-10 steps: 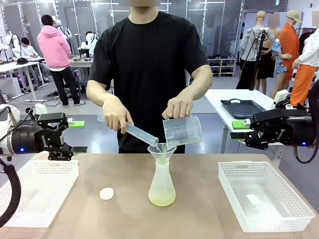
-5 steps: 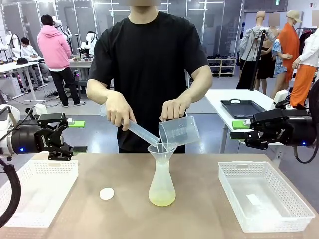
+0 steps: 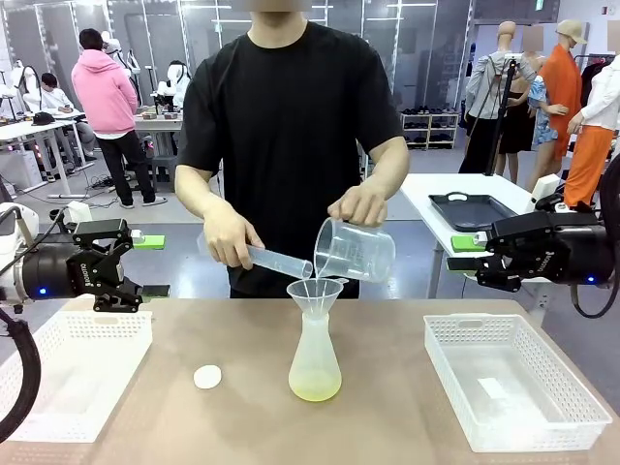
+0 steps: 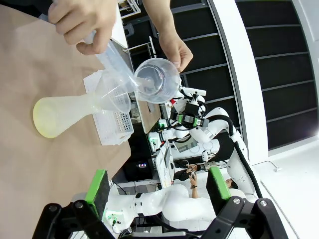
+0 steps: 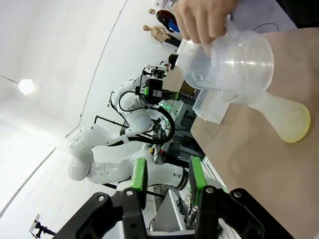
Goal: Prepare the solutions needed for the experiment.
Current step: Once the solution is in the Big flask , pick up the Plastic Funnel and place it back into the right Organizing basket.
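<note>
Legible text: "ROBOTIQ" on the grippers

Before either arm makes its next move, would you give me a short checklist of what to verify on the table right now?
1. Flask upright on the table, funnel seated in its neck: ok.
2. Space above the flask free: not ok; one hand tips a tube and the other hand tips a beaker over the funnel.
3. Pouring finished: cannot tell; no stream is visible, and pale yellow-green liquid sits in the flask bottom.
4. Left end effector open and empty: ok.
5. Right end effector empty, jaws apart: ok.
6. White cap lying apart from the flask: ok.
</note>
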Robot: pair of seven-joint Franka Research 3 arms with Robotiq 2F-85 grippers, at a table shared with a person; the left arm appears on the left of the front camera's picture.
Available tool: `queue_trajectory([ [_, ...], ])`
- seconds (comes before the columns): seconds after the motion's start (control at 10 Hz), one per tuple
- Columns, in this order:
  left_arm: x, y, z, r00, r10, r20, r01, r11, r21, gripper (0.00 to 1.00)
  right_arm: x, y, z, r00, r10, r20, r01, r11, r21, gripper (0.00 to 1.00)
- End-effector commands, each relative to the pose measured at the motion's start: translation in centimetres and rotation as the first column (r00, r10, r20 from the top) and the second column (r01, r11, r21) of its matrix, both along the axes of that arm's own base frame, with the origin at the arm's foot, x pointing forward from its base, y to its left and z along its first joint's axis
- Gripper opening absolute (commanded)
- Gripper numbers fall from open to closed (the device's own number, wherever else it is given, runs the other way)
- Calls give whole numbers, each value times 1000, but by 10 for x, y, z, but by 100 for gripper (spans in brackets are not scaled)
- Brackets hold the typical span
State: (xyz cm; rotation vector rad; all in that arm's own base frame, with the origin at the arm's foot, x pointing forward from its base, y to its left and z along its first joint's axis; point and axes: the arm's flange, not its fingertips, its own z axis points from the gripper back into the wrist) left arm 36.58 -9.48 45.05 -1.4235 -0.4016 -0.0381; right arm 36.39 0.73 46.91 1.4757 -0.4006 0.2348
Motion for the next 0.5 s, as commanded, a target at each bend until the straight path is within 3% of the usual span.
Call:
queue_trajectory([
  [0.0, 0, -2, 3, 1000, 3, -8, -3, 1000, -24, 100, -1, -1, 1, 1000, 4, 7, -4, 1000, 3, 44],
  [0.4, 0, -2, 3, 1000, 3, -8, -3, 1000, -24, 100, 0, 0, 0, 1000, 0, 0, 0, 1000, 0, 44],
])
